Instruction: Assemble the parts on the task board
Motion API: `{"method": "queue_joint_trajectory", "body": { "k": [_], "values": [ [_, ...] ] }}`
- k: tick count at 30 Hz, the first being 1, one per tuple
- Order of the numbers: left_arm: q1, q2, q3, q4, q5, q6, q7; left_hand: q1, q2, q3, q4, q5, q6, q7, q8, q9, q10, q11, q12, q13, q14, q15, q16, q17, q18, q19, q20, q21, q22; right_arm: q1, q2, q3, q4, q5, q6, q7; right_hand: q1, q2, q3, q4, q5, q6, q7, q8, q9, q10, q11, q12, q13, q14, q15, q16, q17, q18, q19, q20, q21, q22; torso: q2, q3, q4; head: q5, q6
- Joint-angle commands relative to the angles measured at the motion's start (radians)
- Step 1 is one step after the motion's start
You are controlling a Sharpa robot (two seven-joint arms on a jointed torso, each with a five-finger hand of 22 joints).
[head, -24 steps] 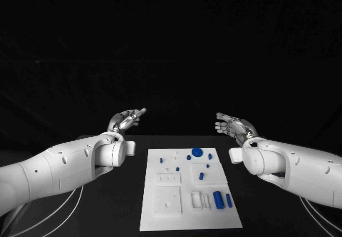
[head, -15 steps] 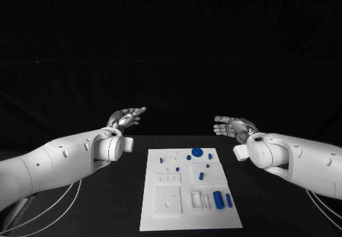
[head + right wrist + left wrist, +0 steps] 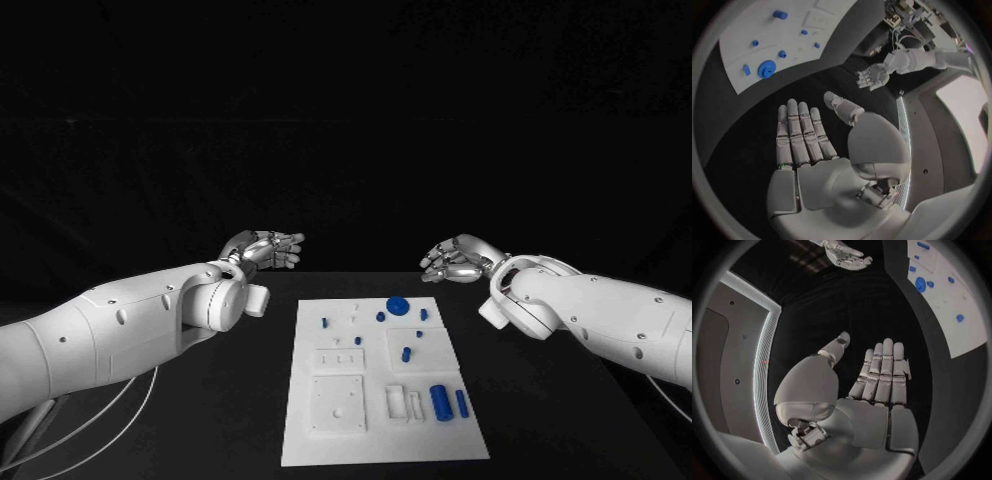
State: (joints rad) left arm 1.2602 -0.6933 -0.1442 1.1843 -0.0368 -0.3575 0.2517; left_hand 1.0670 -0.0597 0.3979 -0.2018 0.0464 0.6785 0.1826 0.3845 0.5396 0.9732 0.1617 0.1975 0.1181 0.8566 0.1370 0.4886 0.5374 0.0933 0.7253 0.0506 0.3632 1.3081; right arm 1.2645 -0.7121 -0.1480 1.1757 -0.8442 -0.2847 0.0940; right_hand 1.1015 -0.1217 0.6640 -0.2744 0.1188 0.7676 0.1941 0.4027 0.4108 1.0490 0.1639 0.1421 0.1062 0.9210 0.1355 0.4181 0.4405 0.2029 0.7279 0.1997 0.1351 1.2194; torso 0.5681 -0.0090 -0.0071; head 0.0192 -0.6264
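Hovering both empty, fingers spread: left hand (image 3: 264, 248), right hand (image 3: 459, 257) (nothing grabbed); I'd be reaching down for a blue part (image 3: 398, 305) on the task board (image 3: 378, 430)

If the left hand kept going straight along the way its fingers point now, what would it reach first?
Probably nothing on the board. In the left wrist view the left hand is flat and empty, fingers aimed at the black cloth beyond the table's edge; the task board lies off to one side. Further on is the right hand, though depth is unclear.
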Motion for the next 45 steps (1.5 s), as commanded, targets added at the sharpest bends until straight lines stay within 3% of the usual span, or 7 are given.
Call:
{"method": "queue_joint_trajectory", "body": {
  "k": [1,10,13,26,29,31,45],
  "values": [
    [0.003,-0.027,0.003,0.043,0.021,0.101,0.051,-0.002,0.016,-0.003,-0.026,0.005,0.018,0.011,-0.007,-0.007,0.017,-0.004,0.004,-0.005,0.009,0.0,-0.006,-0.005,-0.004,0.006,-0.006,-0.001,0.011,0.013,0.019,0.002,-0.005,-0.355,0.094,-0.063,0.038,-0.039,0.031,-0.002,-0.068,0.068,-0.019,0.009,0.015,0.083,-0.029,-0.001,0.013,0.23,-0.102,0.117,0.105,0.059,0.253,-0.039,0.106,0.025,0.012,-0.0037,0.0069,-0.001,0.003],
    [0.024,-0.074,0.003,0.141,0.021,0.086,0.064,-0.019,0.015,-0.005,-0.055,0.005,0.034,0.008,-0.022,-0.019,0.026,-0.005,-0.007,-0.017,0.014,-0.002,-0.014,-0.011,-0.013,0.01,-0.013,-0.004,0.007,0.017,0.056,0.002,-0.02,-0.537,0.017,-0.06,0.057,-0.052,0.001,-0.005,-0.06,0.098,-0.028,-0.011,0.017,0.118,-0.065,-0.028,0.019,0.458,-0.149,0.423,0.309,0.059,0.569,-0.195,0.348,0.116,0.05,-0.012,0.0156,-0.001,0.02],
    [0.027,-0.093,0.003,0.176,0.02,0.082,0.067,-0.022,0.013,-0.004,-0.059,0.005,0.032,0.009,-0.028,-0.022,0.023,-0.004,-0.012,-0.021,0.014,-0.001,-0.016,-0.012,-0.014,0.011,-0.013,-0.005,0.007,0.017,0.065,0.002,-0.016,-0.601,-0.008,-0.084,0.06,-0.048,0.015,-0.004,-0.061,0.106,-0.029,-0.022,0.016,0.125,-0.066,-0.041,0.019,0.452,-0.151,0.525,0.366,0.059,0.589,-0.213,0.438,0.117,0.061,-0.0173,0.0219,-0.006,0.022],
    [0.057,-0.156,0.004,0.297,0.017,0.081,0.069,-0.033,0.01,-0.003,-0.064,0.005,0.032,0.014,-0.036,-0.027,0.021,0.001,-0.02,-0.027,0.013,-0.001,-0.02,-0.014,-0.016,0.011,-0.014,-0.006,0.006,0.015,0.129,0.002,-0.072,-0.778,-0.069,-0.18,0.065,-0.08,0.066,0.018,-0.068,0.107,-0.036,-0.041,0.022,0.128,-0.061,-0.072,0.017,0.427,-0.147,0.644,0.387,0.059,0.584,-0.228,0.583,0.115,0.116,-0.0359,0.0408,-0.017,0.049],
    [0.058,-0.159,0.004,0.309,0.015,0.082,0.068,-0.035,0.01,-0.003,-0.065,0.005,0.032,0.014,-0.037,-0.027,0.021,0.002,-0.021,-0.028,0.013,-0.001,-0.021,-0.014,-0.016,0.011,-0.014,-0.007,0.006,0.01,0.135,0.002,-0.076,-0.796,-0.081,-0.189,0.066,-0.086,0.071,0.022,-0.069,0.105,-0.036,-0.042,0.023,0.125,-0.06,-0.074,0.015,0.426,-0.146,0.651,0.385,0.059,0.584,-0.229,0.59,0.114,0.123,-0.0376,0.0428,-0.018,0.054],
    [0.058,-0.16,0.004,0.315,0.015,0.083,0.068,-0.035,0.01,-0.003,-0.065,0.005,0.032,0.014,-0.037,-0.027,0.021,0.002,-0.021,-0.028,0.013,0.0,-0.021,-0.014,-0.016,0.011,-0.013,-0.007,0.006,0.009,0.143,0.002,-0.083,-0.809,-0.082,-0.192,0.066,-0.09,0.074,0.026,-0.069,0.103,-0.035,-0.044,0.024,0.122,-0.059,-0.075,0.014,0.424,-0.145,0.655,0.383,0.059,0.583,-0.23,0.595,0.114,0.132,-0.0327,0.0587,-0.033,0.06],
    [0.058,-0.156,0.004,0.315,0.015,0.084,0.064,-0.042,0.008,-0.003,-0.067,0.005,0.032,0.014,-0.041,-0.03,0.02,0.003,-0.025,-0.032,0.011,0.001,-0.024,-0.016,-0.017,0.008,-0.013,-0.008,0.006,-0.007,0.172,0.002,-0.094,-0.835,-0.083,-0.192,0.066,-0.107,0.083,0.038,-0.069,0.095,-0.036,-0.05,0.025,0.108,-0.055,-0.077,0.008,0.419,-0.141,0.672,0.375,0.059,0.58,-0.232,0.61,0.112,0.169,-0.0444,0.0606,-0.036,0.078]
  ]
}}
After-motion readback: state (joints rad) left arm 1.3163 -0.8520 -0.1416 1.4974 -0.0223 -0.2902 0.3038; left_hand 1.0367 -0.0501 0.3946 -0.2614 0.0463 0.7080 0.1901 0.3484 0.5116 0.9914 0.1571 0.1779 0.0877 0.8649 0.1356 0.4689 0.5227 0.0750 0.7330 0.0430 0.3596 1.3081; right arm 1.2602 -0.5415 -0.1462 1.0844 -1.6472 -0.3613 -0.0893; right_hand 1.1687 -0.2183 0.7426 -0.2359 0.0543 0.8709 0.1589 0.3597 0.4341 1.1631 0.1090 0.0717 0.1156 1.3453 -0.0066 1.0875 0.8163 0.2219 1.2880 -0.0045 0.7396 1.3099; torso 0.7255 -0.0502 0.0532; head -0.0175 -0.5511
